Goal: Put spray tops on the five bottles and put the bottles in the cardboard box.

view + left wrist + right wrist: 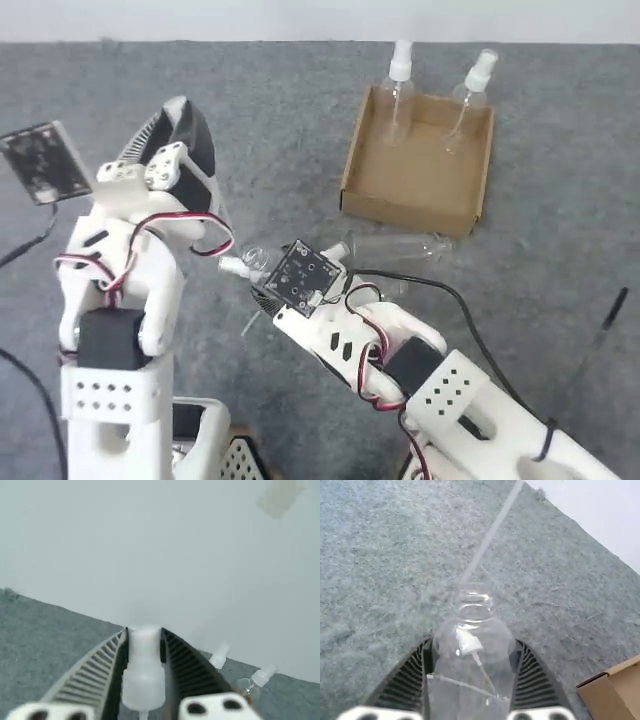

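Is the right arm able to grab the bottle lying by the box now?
Probably not yet. Its tool is shut on an open bottle, so it has no free grip. The lying bottle is close, though.

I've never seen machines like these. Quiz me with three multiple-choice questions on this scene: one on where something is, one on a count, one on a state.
1. Where do the upright capped bottles stand?
A) in the cardboard box
B) on the bare table
C) on top of an arm

2. How many bottles stand in that box?
A) one
B) two
C) five

3. The bottle in the right pincer is:
A) capped
B) open at the neck
C) crushed flat

Answers: 1 A, they stand at the box's far wall. 2 B, two white tops rise from it. 3 B, its neck is bare, and the left pincer grips a spray top.
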